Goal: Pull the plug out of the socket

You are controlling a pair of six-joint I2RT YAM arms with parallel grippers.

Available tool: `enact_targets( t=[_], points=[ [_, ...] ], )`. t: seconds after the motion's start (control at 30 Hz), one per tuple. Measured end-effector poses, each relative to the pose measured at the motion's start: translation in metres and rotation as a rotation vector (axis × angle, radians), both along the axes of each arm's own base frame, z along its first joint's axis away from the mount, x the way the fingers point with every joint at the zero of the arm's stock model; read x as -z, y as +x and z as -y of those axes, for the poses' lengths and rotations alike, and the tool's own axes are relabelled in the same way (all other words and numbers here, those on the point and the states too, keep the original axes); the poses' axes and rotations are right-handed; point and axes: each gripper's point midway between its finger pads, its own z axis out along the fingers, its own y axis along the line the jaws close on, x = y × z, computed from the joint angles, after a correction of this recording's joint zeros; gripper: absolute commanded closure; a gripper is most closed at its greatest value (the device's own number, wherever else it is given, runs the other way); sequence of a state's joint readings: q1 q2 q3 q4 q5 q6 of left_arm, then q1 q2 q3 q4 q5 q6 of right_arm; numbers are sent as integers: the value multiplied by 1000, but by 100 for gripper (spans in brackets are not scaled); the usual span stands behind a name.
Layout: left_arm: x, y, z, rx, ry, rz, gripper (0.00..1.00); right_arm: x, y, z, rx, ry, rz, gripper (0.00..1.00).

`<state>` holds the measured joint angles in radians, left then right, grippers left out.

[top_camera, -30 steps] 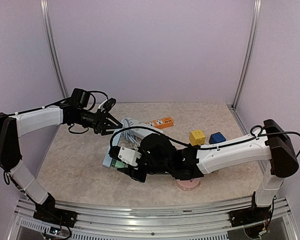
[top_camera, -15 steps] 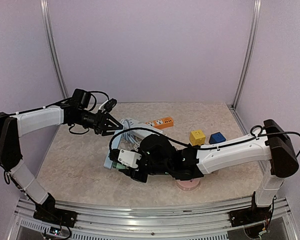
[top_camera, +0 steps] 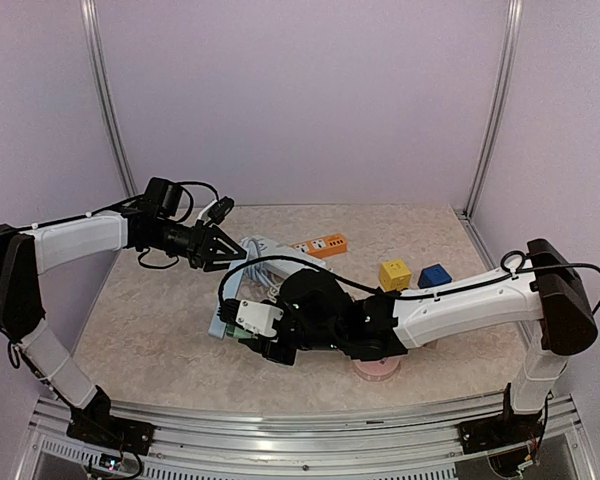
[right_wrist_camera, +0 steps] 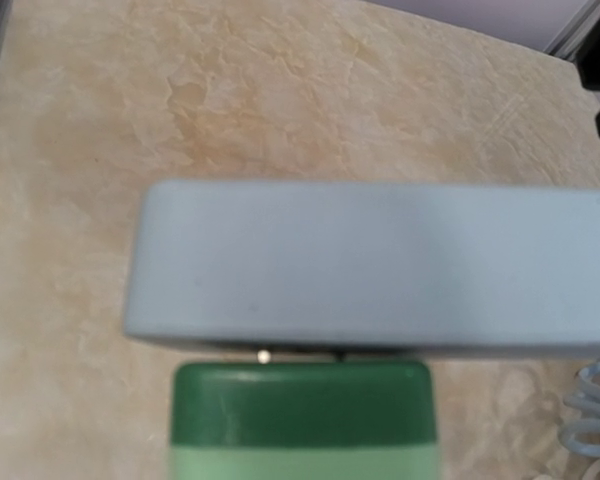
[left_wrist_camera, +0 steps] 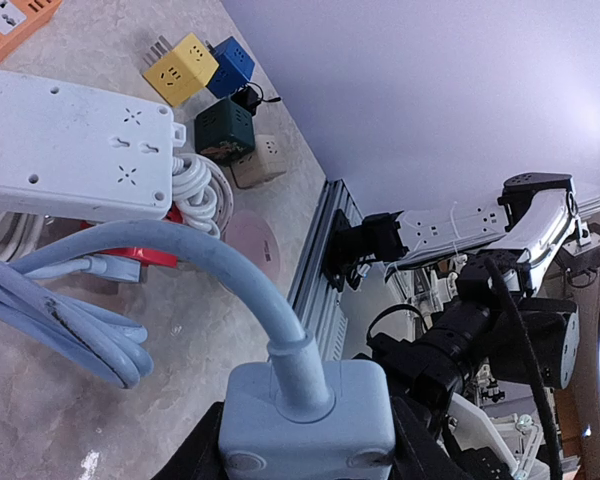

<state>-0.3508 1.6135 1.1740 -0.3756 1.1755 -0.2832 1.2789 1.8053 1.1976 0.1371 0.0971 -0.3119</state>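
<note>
At table [top_camera: 160, 330] centre-left, right gripper [top_camera: 237, 328] is on the green plug [right_wrist_camera: 302, 415], which sits in the pale strip [right_wrist_camera: 380, 260]. Its fingers are out of shot in the wrist view. The plug sits dead centre where they close, so I read it as clamped on the plug. Left gripper [left_wrist_camera: 305, 445] is clenched on the cable end of the pale strip, held in the air. Black fingers [left_wrist_camera: 202, 455] sit either side of it, and the cable [left_wrist_camera: 170, 245] runs out toward its coiled bundle.

Change over the last second is small. Right wrist has crept a touch near-left and the strip has slid with it, so less strip shows from above. Left arm has barely moved. Neither gripper has changed width.

Meaning: no separation yet. Green plug face is almost flush to the strip, with only a hairline gap and a glint of pin. Strip looks to be following the pull, and left's hold on its end isn't anchoring it. My call: brace the strip, or pull harder straight along the pins.
</note>
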Motion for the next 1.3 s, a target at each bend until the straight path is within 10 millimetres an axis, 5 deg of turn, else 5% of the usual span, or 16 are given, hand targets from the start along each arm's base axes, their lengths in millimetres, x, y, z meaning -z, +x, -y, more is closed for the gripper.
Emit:
enact_targets(
  t=[1.3],
  points=[
    [1,3,-3,-20,6,-27,79,0,-4,4,51,60,-120,100]
  ],
)
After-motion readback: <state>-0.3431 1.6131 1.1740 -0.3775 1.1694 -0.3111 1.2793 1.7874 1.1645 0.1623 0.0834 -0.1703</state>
